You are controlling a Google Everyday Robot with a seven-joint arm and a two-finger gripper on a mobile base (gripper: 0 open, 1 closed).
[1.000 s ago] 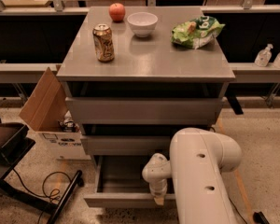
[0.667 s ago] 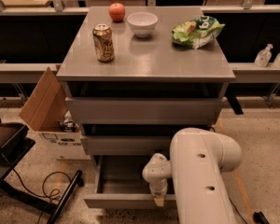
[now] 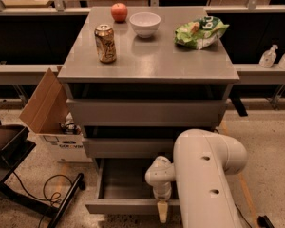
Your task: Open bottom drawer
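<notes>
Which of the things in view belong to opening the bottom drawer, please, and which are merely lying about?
Job in hand: bottom drawer, standing pulled out; pincer, at its front edge.
Lying about: soda can, apple, white bowl and green bag on the cabinet top; cardboard box beside it.

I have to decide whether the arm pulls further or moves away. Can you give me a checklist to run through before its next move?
1. Bottom drawer out: ok, its tray interior shows ahead of the middle drawer.
2. Gripper at the drawer: ok, it sits at the front edge, right of centre.
3. Hold on the front: cannot tell.
4. Drawer contents: cannot tell, the arm hides the right part.
5. Floor ahead of the drawer: not ok, a black stand leg lies close to its left corner.
6. Can on top: ok, upright.
</notes>
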